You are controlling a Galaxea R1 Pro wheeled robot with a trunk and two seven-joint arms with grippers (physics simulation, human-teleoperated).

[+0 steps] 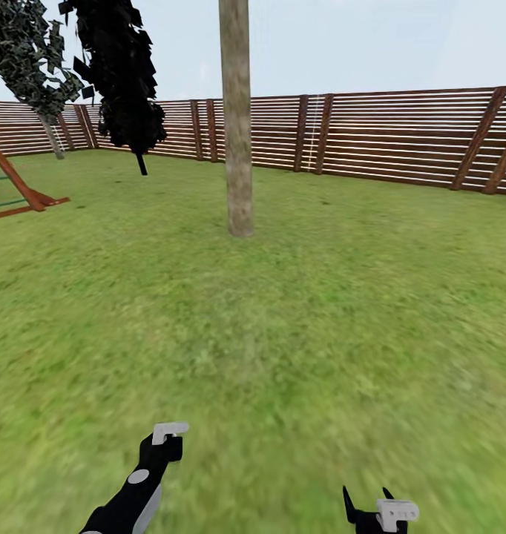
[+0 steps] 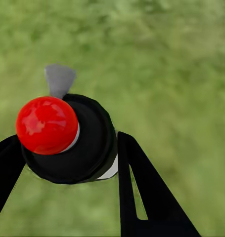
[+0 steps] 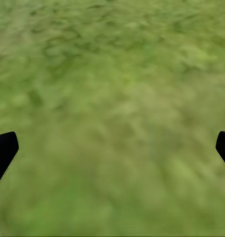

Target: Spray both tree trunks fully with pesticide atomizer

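Left wrist view showed the left claw point(image 2: 67, 163) pinching the pesticide atomizer point(image 2: 67, 138) by its dark body, small, rigid, probably light; the right claw point(image 3: 112, 148) hung spread over grass.

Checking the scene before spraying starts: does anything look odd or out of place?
One thing: beside the fence, a tree has pure black foliage, unlike the grey-green one next to it. The pale trunk stands straight on the lawn; nothing looks spilled or damaged.

Head cam looks fwd over lawn point(image 1: 283, 311) to fence point(image 1: 401, 133); both wrist cams face grass close-up.
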